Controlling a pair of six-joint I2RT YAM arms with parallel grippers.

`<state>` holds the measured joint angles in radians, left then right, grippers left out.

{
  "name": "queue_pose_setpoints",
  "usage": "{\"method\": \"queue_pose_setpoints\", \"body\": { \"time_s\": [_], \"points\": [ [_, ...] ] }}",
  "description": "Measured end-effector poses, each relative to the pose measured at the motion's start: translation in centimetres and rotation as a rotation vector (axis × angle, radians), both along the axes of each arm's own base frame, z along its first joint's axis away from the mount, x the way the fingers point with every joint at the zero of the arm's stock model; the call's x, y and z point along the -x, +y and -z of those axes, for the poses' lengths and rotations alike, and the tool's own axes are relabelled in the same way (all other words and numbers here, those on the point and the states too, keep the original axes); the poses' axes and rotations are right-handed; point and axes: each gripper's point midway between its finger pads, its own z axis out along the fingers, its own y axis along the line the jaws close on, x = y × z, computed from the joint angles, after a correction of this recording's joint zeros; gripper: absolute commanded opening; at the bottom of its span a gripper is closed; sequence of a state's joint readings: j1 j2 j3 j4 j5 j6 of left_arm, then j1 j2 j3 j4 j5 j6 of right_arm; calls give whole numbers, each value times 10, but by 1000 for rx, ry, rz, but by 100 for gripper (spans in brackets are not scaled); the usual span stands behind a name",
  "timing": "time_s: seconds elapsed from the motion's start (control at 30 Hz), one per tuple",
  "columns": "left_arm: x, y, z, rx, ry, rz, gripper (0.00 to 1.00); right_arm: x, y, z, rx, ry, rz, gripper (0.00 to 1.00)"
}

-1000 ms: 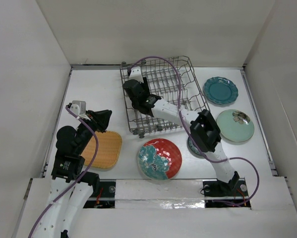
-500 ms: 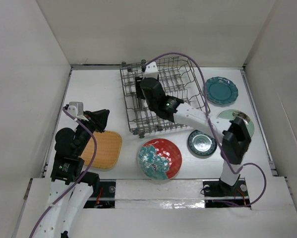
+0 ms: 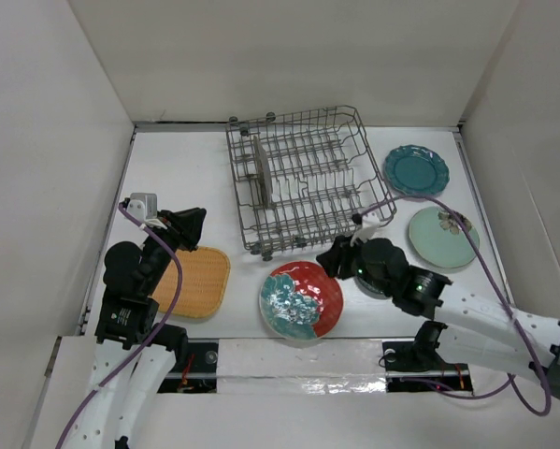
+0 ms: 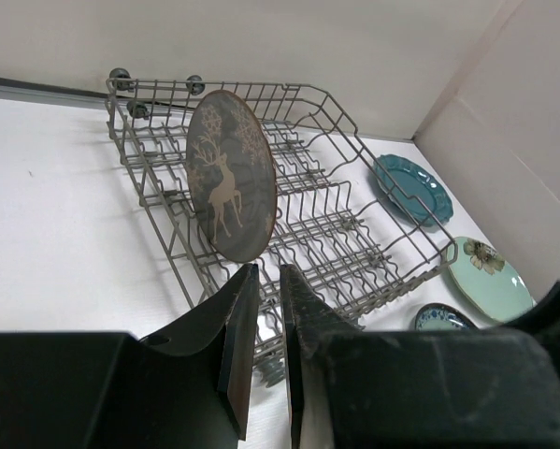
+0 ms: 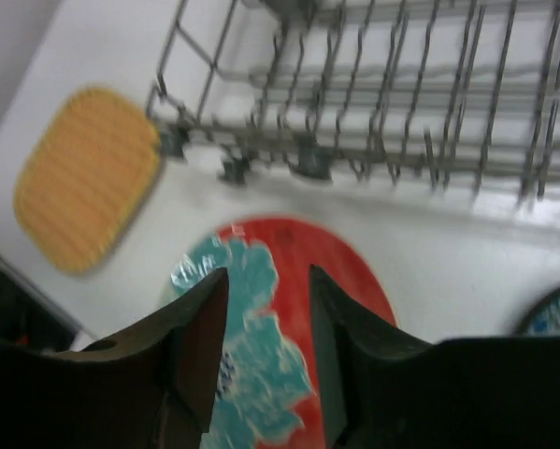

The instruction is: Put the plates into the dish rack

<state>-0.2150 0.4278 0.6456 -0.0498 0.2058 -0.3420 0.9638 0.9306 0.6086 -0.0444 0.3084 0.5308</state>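
While the left gripper [image 4: 269, 281] hangs above the near left part of the counter [image 3: 181, 168], its two fingers are almost together with only a thin gap, and nothing is between them. Just under it the orange plate [image 3: 193, 281] lies flat. Further right the dish rack [image 3: 308, 178] stands at the far middle, and the grey-brown plate [image 4: 231, 187] stands upright on its edge between the tines at the rack's left end. Before the rack lies the red-and-teal floral plate [image 3: 301, 299]. The right gripper [image 5: 268, 281] is over this plate, fingers apart and empty. The small teal-rimmed plate [image 4: 443, 318] is mostly hidden under the right arm. The dark teal scalloped plate [image 3: 416, 171] and the pale mint plate [image 3: 443, 238] lie flat on the right.
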Motion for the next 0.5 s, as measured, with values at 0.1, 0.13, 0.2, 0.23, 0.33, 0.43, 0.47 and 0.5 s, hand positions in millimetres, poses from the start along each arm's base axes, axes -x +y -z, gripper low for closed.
{"method": "queue_pose_setpoints", "body": {
  "time_s": [0.1, 0.13, 0.2, 0.23, 0.33, 0.43, 0.47, 0.5],
  "points": [
    [0, 0, 0, 0, 0, 0, 12, 31, -17, 30, -27, 135, -18, 77],
    [0, 0, 0, 0, 0, 0, 12, 40, -23, 41, -26, 181, -19, 78],
    [0, 0, 0, 0, 0, -1, 12, 54, -32, 61, -25, 270, -9, 78],
    [0, 0, 0, 0, 0, 0, 12, 59, -36, 70, -21, 308, -3, 78],
    [0, 0, 0, 0, 0, 0, 12, 72, -47, 101, 4, 419, 21, 78],
    [0, 0, 0, -1, 1, 0, 12, 83, -55, 129, 34, 517, 42, 77],
    [0, 0, 0, -1, 1, 0, 12, 84, -56, 137, 36, 540, 44, 77],
    [0, 0, 0, 0, 1, 0, 12, 87, -56, 145, 37, 566, 45, 76]
  ]
}}
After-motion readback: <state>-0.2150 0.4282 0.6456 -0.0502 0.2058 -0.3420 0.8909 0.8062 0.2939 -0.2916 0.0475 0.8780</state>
